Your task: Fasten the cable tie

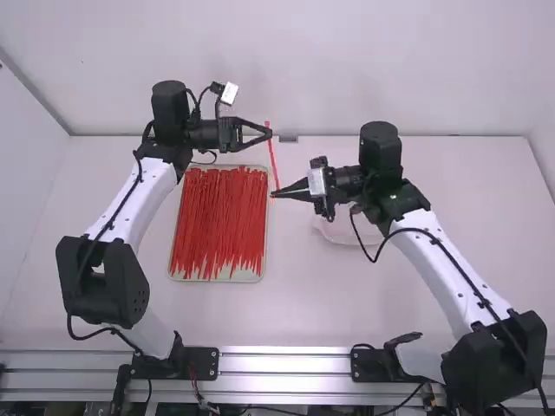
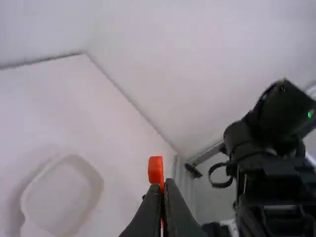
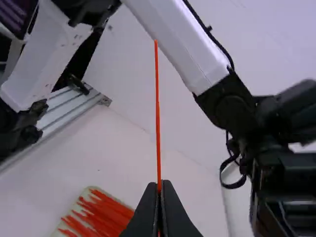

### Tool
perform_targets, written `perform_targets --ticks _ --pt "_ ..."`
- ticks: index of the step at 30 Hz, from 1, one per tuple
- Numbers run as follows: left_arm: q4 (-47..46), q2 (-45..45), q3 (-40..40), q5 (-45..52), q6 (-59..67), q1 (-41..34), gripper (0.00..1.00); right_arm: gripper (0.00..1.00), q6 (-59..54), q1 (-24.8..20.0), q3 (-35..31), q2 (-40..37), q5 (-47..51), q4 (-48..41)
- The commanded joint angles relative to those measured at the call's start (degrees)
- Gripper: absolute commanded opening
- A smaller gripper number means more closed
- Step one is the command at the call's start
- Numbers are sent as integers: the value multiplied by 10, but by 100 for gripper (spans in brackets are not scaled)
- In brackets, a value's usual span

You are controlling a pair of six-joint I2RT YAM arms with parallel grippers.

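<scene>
Above the table (image 1: 347, 295), off the far right corner of the tray (image 1: 215, 278), a single red cable tie (image 1: 271, 160) is held in the air between the two grippers. It runs as a nearly straight line, its far end at the left gripper (image 1: 267, 133) and its near end at the right gripper (image 1: 276, 195).

The left gripper points to the right across the table, and its fingers are pressed together on the tie close to its far end. In the left wrist view the gripper (image 2: 162, 185) pinches the strap so that only a short, blunt red end (image 2: 155, 169) pokes out past the fingertips.

The right gripper points to the left and meets the tie from the other side. Its fingers are also pressed together, clamping the strap at its near end. In the right wrist view the strap (image 3: 157, 108) rises straight out of the closed tips (image 3: 159, 185) toward the left arm's white link (image 3: 177, 44).

The tie touches neither the table nor the tray. On the tray lies a dense bundle of loose red ties (image 1: 218, 221), laid roughly parallel. A pale translucent container (image 1: 340, 234) sits on the table under the right arm's forearm, to the right of the tray and apart from it.
</scene>
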Motion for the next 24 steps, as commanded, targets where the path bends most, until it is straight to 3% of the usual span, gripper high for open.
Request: perform_targets --ticks 1,8,16,19,24 --pt "3 -3 10 35 121 -1 2 0 37 0 14 9 1 -6" --pt "6 -3 10 44 222 -1 2 0 111 0 14 39 -24 5" --pt "3 -3 10 38 471 -1 2 0 510 -3 14 59 -20 175" --pt "3 -3 10 39 531 0 2 0 623 2 14 59 12 216" --pt "3 -3 10 39 605 2 2 0 719 4 14 59 64 231"
